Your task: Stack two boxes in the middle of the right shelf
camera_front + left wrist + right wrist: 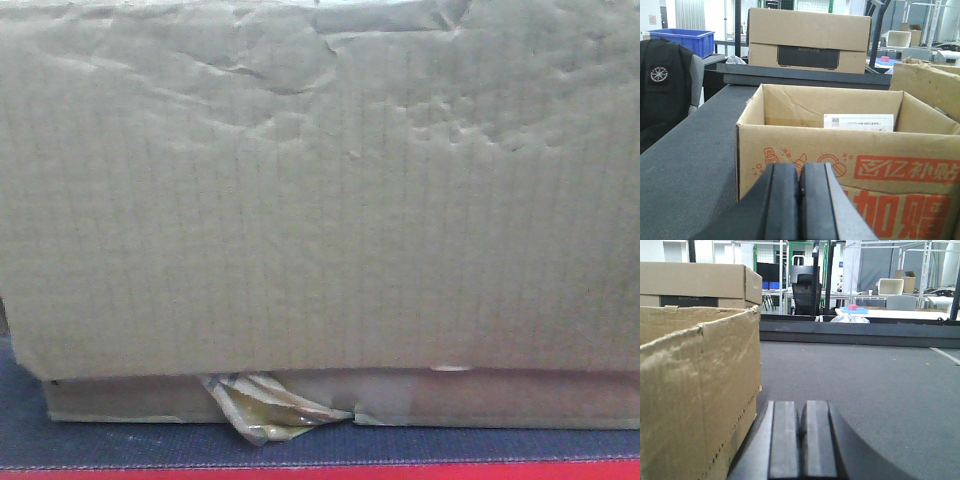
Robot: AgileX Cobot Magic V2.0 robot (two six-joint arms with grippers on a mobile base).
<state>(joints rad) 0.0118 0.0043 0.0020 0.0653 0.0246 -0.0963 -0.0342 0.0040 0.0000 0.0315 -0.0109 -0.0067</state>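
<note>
Exterior front-facing view: showed the large cardboard box [320, 200] filling the frame almost edge to edge, plain brown, creased and dented near its top. Its folded-down flap hung over its own wall, seen only as a low strip beneath. Showed torn yellowish tape [262, 410] peeling from that strip, left of centre. Had the box standing on a dark grey fabric-textured desk [120, 445] with a red edge [320, 473] along the front.

Left wrist view: showed the left claw [800, 200] low in frame, black fingers pressed together with nothing between them. Faced an open-topped carton with red printing [850, 165] close ahead, with a white label [858, 122] on its inner back wall. Took in a closed brown box with a black panel [809, 40] farther back and a blue plastic bin [682, 40] at far left.

Right wrist view: showed the right claw [800, 440] likewise closed tight and empty, low over the grey desk. Had a worn plain carton [695, 390] with a ragged upper edge just to its left.
</note>
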